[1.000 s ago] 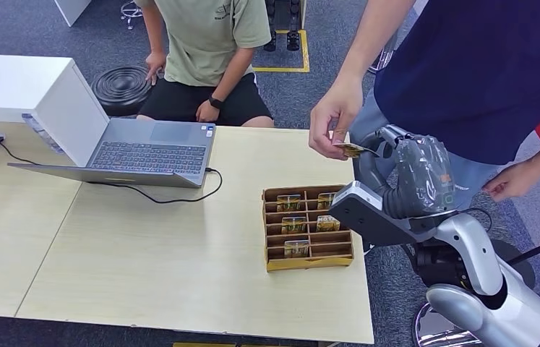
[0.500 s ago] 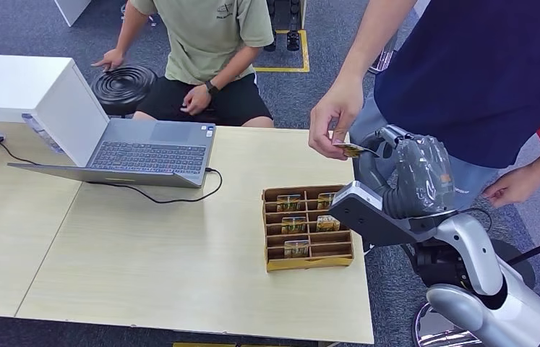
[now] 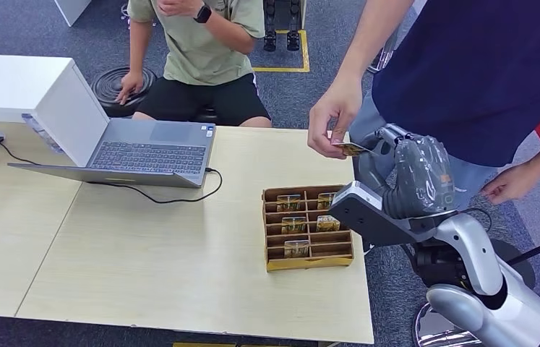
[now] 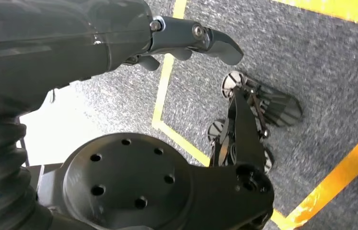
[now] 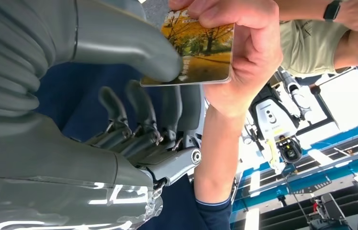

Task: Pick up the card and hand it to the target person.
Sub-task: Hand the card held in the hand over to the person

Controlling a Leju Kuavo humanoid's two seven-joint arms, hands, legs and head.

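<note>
The card point(image 3: 351, 149) has an autumn-tree picture and hangs above the table's far right edge. My right hand point(image 3: 415, 173) is raised beside it and pinches its near end. In the right wrist view my thumb point(image 5: 129, 43) presses on the card point(image 5: 201, 52) with the darker fingers behind it. A standing person in a navy shirt point(image 3: 483, 65) grips the card's other end with one hand point(image 3: 332, 116), fingers and thumb closed on it. My left hand point(image 4: 196, 38) hangs low over the carpet, fingers apart, holding nothing.
A brown cardboard sorting box point(image 3: 274, 264) with several more cards in its slots stands on the table point(image 3: 165, 246) just left of my right arm. An open laptop point(image 3: 144, 148) and a white box point(image 3: 14, 87) are at the back left. A seated person point(image 3: 202, 43) faces the table.
The card, my right hand and the standing person's hand have stayed almost still. The seated person has lifted one arm and dropped the other onto the black stool.
</note>
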